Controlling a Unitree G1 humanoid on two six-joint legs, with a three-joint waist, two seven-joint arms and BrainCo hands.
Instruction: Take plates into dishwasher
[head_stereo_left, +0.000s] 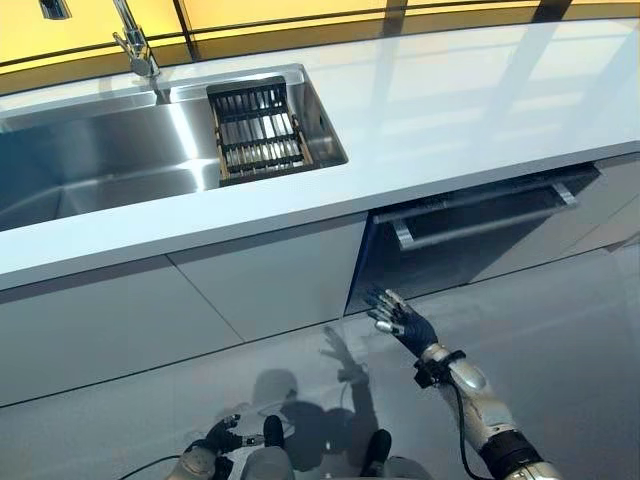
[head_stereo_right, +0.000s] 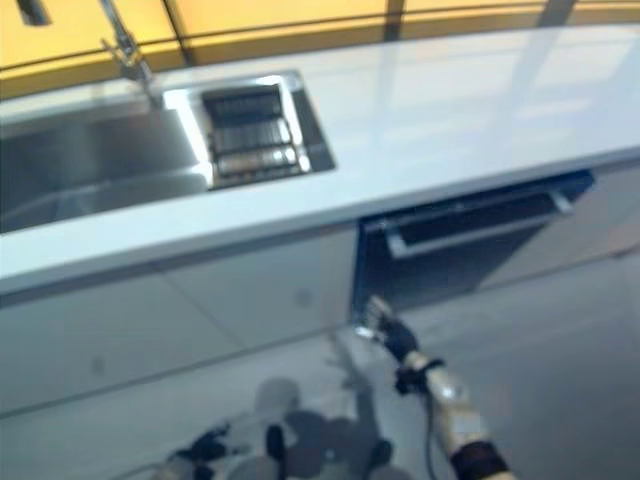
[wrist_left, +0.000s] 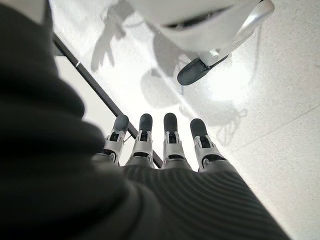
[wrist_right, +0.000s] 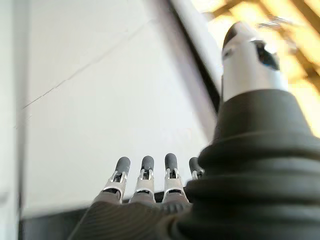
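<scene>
The dishwasher (head_stereo_left: 470, 240) sits under the white counter at the right. Its dark door is ajar at the top, with a silver bar handle (head_stereo_left: 480, 215) across it. My right hand (head_stereo_left: 400, 318) is open, fingers spread, and hovers just off the door's lower left corner, touching nothing. In its wrist view the straight fingers (wrist_right: 145, 175) point at a pale cabinet front. My left hand (head_stereo_left: 215, 440) hangs low near the floor, open and empty, with its fingers (wrist_left: 170, 140) over bare floor. A dark dish rack (head_stereo_left: 258, 130) stands in the sink's right end. I cannot make out plates in it.
A steel sink (head_stereo_left: 100, 160) with a faucet (head_stereo_left: 135, 45) is set into the counter (head_stereo_left: 450, 110) at the left. Pale cabinet doors (head_stereo_left: 270, 280) stand left of the dishwasher. Grey floor (head_stereo_left: 560, 340) stretches in front of it.
</scene>
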